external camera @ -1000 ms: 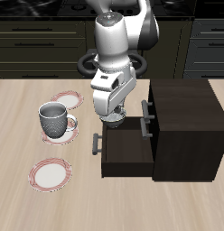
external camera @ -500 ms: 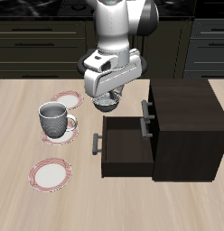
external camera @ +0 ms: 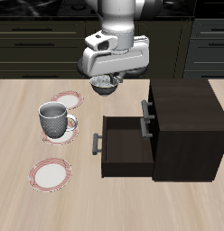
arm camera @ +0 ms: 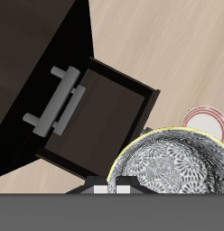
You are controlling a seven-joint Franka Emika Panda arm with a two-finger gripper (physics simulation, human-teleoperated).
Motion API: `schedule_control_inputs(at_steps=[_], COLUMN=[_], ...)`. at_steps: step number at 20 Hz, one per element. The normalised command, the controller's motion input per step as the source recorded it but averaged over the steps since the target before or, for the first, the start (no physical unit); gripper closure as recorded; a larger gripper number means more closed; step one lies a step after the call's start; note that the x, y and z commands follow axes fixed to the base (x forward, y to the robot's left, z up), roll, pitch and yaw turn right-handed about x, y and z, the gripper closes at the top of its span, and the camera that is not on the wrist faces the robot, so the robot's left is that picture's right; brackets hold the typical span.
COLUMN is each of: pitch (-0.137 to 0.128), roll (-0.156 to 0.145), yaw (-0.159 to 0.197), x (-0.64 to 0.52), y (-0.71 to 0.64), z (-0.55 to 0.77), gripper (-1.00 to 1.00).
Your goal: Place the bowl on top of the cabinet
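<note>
My gripper (external camera: 106,83) is shut on the bowl (external camera: 105,86), a small grey-white bowl with a dark speckled pattern, and holds it in the air above the table, behind the open drawer. In the wrist view the bowl (arm camera: 172,161) fills the space under the fingers. The cabinet (external camera: 182,126) is a dark brown-black box with a flat bare top, standing lower than the bowl and off to one side of it. Its bottom drawer (external camera: 127,144) is pulled out and shows in the wrist view (arm camera: 96,113) with its grey bar handle.
A grey textured mug (external camera: 54,119) stands on a white plate with a reddish rim. Another such plate (external camera: 65,98) lies farther back, and one (external camera: 49,172) lies nearer the table's front edge. Black kitchen cupboards (external camera: 32,45) line the back wall.
My gripper has risen with the bowl from just over the open drawer to well above it and has turned about its axis.
</note>
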Motion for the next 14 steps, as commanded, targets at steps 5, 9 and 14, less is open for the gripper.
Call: schedule_control_inputs(at_steps=[5,9,14], pitch=[-0.009,-0.029,-0.033], roll=[-0.052,-0.012,-0.035], yaw=[-0.182,-0.196,-0.121], x=[-0.09,-0.2,-0.09], y=[-0.02,0.0,0.01], z=[0.36,0.36,0.29], gripper=[1.0,1.0,1.0])
